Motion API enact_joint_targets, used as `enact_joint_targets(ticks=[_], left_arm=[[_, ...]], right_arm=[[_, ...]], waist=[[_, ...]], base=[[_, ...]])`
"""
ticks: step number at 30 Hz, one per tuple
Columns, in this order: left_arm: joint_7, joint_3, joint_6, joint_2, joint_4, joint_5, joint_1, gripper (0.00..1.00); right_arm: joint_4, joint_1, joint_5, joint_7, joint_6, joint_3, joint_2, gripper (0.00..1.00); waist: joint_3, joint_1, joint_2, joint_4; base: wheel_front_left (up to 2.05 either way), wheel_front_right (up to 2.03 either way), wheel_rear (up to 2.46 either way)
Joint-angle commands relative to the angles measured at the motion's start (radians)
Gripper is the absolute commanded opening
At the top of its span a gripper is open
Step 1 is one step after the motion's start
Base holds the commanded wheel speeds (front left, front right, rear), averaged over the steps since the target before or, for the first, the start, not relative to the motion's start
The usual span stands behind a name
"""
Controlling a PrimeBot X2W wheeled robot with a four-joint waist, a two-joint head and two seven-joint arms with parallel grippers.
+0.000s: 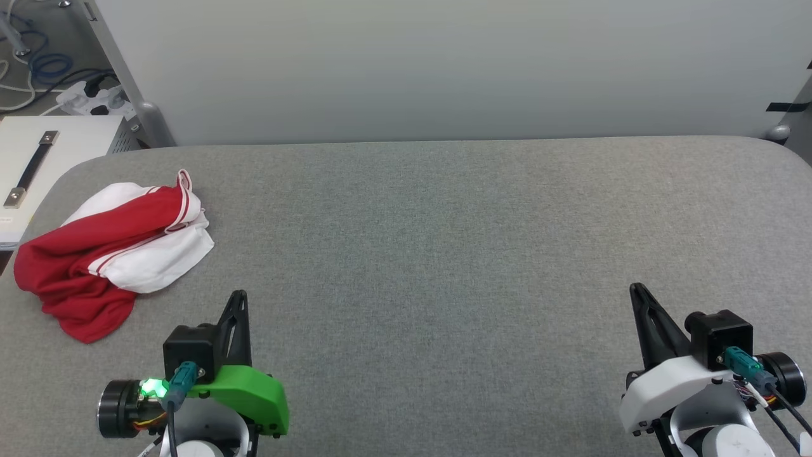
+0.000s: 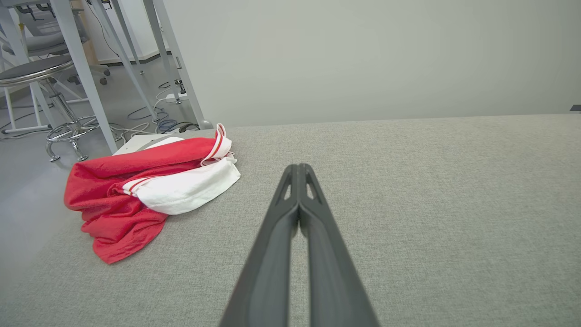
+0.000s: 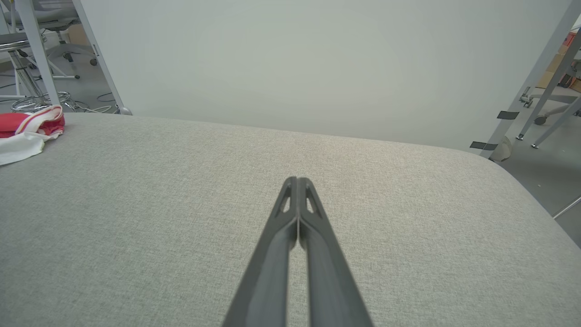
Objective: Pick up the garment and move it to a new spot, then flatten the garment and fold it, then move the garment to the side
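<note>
The garment [image 1: 101,254] lies crumpled in a heap at the far left of the grey table [image 1: 444,254], red body with a white sleeve and red-and-white striped trim on top; its numerals are hidden. The left wrist view has the garment [image 2: 145,186] ahead and to the left. At the left edge of the right wrist view a bit of the garment [image 3: 27,131] peeks in. My left gripper [image 1: 238,297] is shut and empty, just right of and nearer than the heap. Far from the heap, my right gripper [image 1: 636,289] is shut with nothing in it at the lower right.
A white box with a black handle [image 1: 38,171] stands beyond the table's left edge, with cables and a power strip [image 1: 95,98] on the floor behind. A pale wall [image 1: 444,63] backs the table. Stools and metal frame legs [image 2: 68,91] stand off to the left.
</note>
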Motion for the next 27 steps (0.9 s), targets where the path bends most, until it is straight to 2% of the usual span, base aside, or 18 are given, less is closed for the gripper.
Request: enact_joint_targets(ticks=[1, 11, 12, 13, 14, 27], left_arm=[[-0.001, 0.000, 0.004, -0.005, -0.002, 0.010, -0.016, 0.00], [0.000, 0.000, 0.000, 0.000, 0.000, -0.001, 0.000, 0.00], [0.000, 0.000, 0.000, 0.000, 0.000, -0.001, 0.001, 1.00], [0.000, 0.000, 0.000, 0.000, 0.001, -0.001, 0.002, 0.00], [0.000, 0.000, 0.000, 0.000, 0.001, -0.001, 0.002, 1.00], [-0.027, -0.004, 0.000, 0.000, 0.017, -0.027, 0.003, 1.00]], right_arm=[[-0.004, 0.007, -0.010, 0.003, -0.001, -0.001, 0.002, 0.00], [0.000, 0.000, 0.001, 0.000, 0.000, 0.000, 0.000, 0.00], [0.000, 0.000, 0.001, 0.000, 0.000, 0.000, 0.000, 1.00], [0.001, 0.000, 0.001, 0.000, 0.000, 0.000, 0.000, 0.00], [0.001, 0.000, 0.001, 0.000, 0.000, 0.000, 0.000, 1.00], [0.016, -0.003, 0.025, -0.026, 0.000, -0.001, 0.000, 1.00]], waist=[[0.000, 0.0000, -0.0001, 0.000], [0.000, 0.0000, -0.0001, 0.000], [0.000, 0.0000, -0.0001, 0.000], [0.000, 0.0000, -0.0001, 0.000], [0.000, 0.0000, -0.0001, 0.000], [0.002, 0.0000, -0.0001, 0.000]], base=[[0.00, 0.00, 0.00], [0.00, 0.00, 0.00], [0.00, 0.00, 0.00], [0.00, 0.00, 0.00], [0.00, 0.00, 0.00], [0.00, 0.00, 0.00]])
